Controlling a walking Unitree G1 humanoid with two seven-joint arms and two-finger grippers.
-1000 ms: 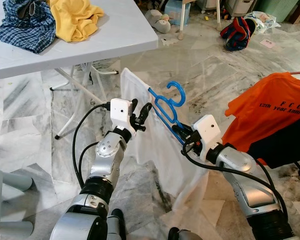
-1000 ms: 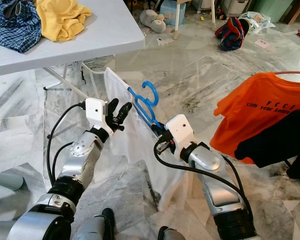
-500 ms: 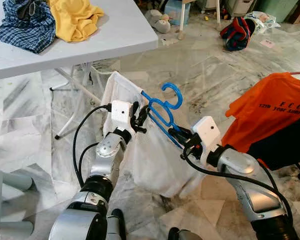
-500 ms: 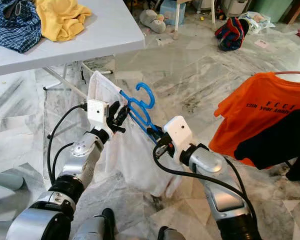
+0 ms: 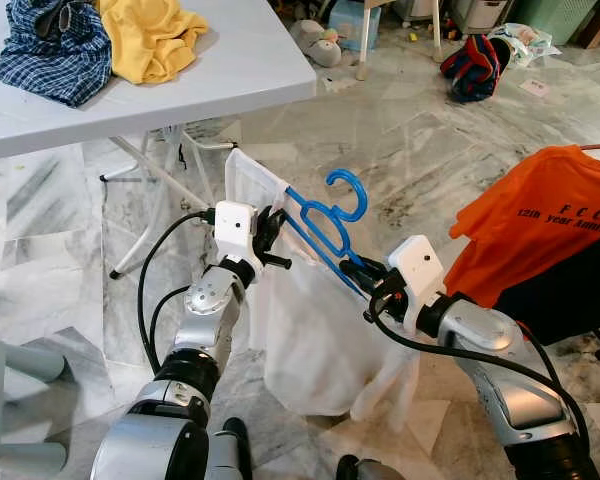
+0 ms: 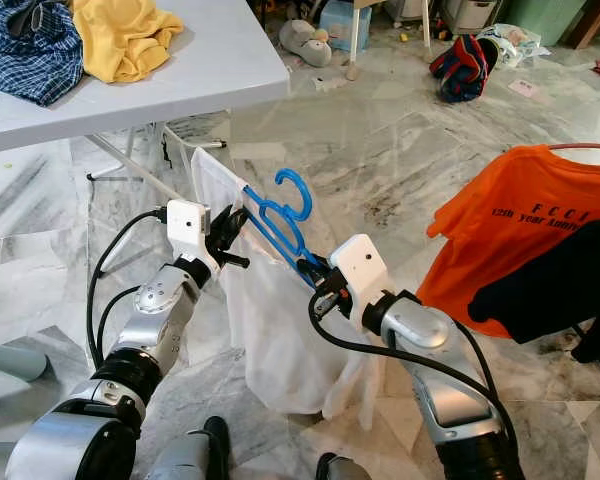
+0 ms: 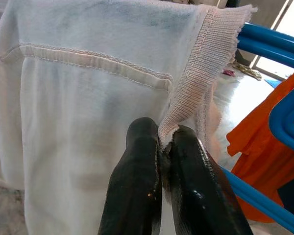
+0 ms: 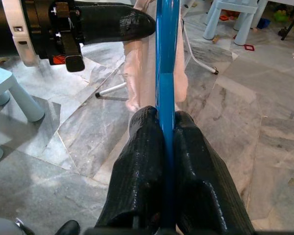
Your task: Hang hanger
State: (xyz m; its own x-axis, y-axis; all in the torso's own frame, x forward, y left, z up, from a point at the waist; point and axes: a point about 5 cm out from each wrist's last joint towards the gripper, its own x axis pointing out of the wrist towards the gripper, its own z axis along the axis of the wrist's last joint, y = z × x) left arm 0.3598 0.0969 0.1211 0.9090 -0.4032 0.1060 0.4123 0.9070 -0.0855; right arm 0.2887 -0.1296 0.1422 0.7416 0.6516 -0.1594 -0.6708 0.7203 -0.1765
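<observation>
Our left gripper (image 7: 164,142) pinches the ribbed edge of the white garment (image 5: 320,330), stretching it along the blue hanger (image 5: 325,225), while our right gripper (image 8: 165,122) clamps the hanger's bar, holding it mid-air above the marble floor (image 5: 400,130).

The hanger (image 5: 325,222) is bright blue, and the cloth (image 5: 315,335) draped on it is plain white with a ribbed pinkish-white hem. Both grippers — left (image 7: 162,149), right (image 8: 162,128) — have glossy black fingers on white housings. Beside the hanger, a shirt (image 5: 540,225) is orange with dark lettering. On the pale grey table (image 5: 220,75) lie a blue-and-white checked shirt (image 5: 50,50) and a mustard-yellow garment (image 5: 150,38). The floor (image 5: 430,140) is grey-veined marble.
</observation>
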